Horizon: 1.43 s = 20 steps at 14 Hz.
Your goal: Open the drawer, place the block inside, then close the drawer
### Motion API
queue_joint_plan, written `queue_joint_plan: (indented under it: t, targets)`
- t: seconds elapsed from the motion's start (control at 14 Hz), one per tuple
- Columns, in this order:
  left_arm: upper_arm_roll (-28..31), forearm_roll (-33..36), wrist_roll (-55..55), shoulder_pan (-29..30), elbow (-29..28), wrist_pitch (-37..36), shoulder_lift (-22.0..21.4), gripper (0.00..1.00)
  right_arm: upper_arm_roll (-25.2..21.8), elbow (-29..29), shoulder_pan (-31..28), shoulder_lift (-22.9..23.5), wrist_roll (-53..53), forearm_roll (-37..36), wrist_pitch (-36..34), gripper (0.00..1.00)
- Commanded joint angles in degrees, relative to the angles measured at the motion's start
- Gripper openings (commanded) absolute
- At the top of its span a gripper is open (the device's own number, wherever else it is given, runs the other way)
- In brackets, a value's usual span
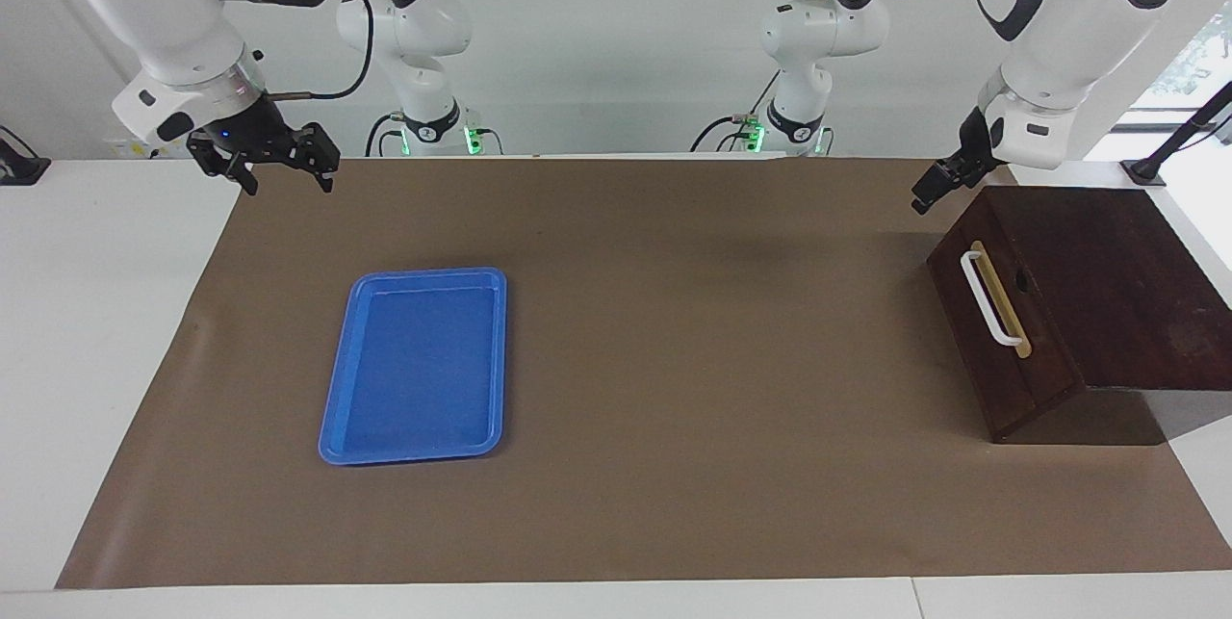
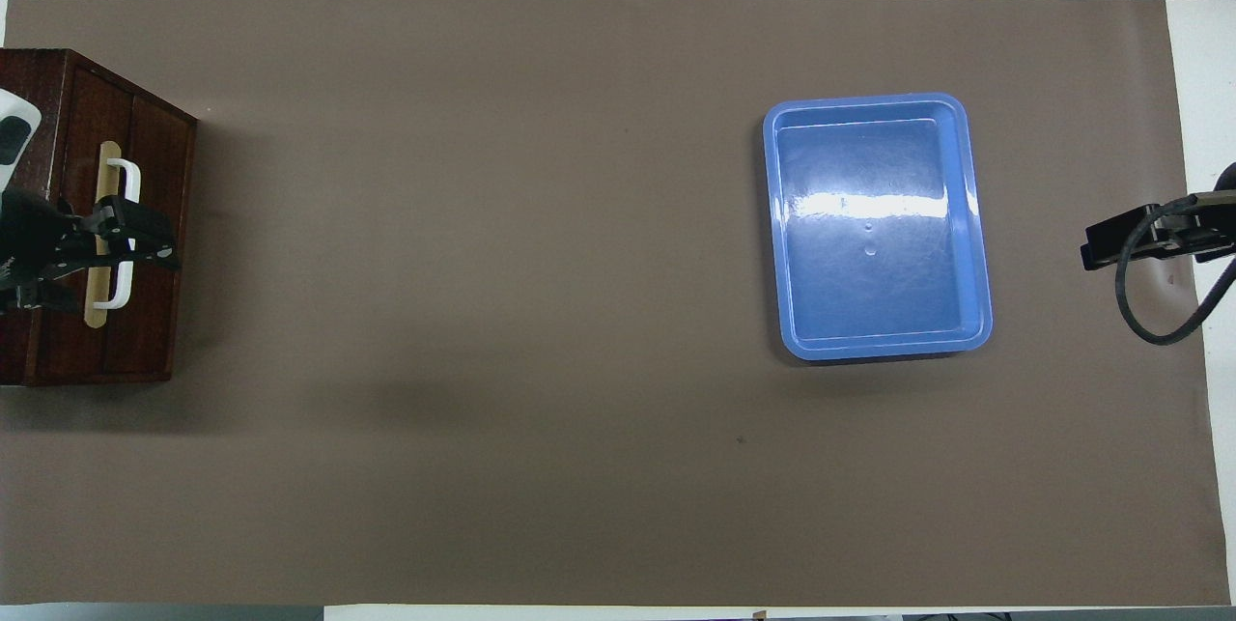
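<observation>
From the facing camera I see the drawer (image 1: pixel 1001 330) pushed flush into its dark wooden box (image 1: pixel 1116 282) at the left arm's end of the table, about three o'clock in this view, its white handle (image 1: pixel 991 299) turned toward the table's middle. My left gripper (image 1: pixel 941 184) hangs in the air at roughly two o'clock, just off the box's upper corner and touching nothing; its fingers stand apart and hold nothing. My right gripper (image 1: pixel 285 170) hovers at ten o'clock over the edge of the brown mat (image 1: pixel 674 388), fingers spread wide, empty. The blue tray (image 1: pixel 416 365) lies flat at about eight o'clock, nothing in it. I cannot find the block in this view.

From the overhead camera the drawer (image 2: pixel 145 244) sits at nine o'clock, closed. The left gripper (image 2: pixel 130 239) overlaps the handle (image 2: pixel 124 182) from above. The right gripper (image 2: pixel 1125 237) shows at three o'clock by the mat's edge (image 2: pixel 1183 466), well apart from the tray (image 2: pixel 975 215). The block is not visible here either.
</observation>
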Motion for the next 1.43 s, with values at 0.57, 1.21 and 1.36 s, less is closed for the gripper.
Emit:
queue_joint_plan:
  t: [0.57,1.21,1.36]
  targets:
    - [-0.33,-0.99,15.37,-2.4,10.03,-6.84,5.19,1.0,0.51,0.47,-0.77,-0.09,0.55,-0.29,-0.97,1.0]
    - [1.16,-0.9,16.07,-4.51,8.35,-6.05,3.96,1.0,0.51,0.47,-0.86,-0.09,0.55,-0.29,-0.79,1.0]
    - [1.42,-0.9,16.68,-4.51,8.7,-6.23,4.39,1.0,0.51,0.47,-0.77,-0.09,0.64,-0.29,-0.88,1.0]
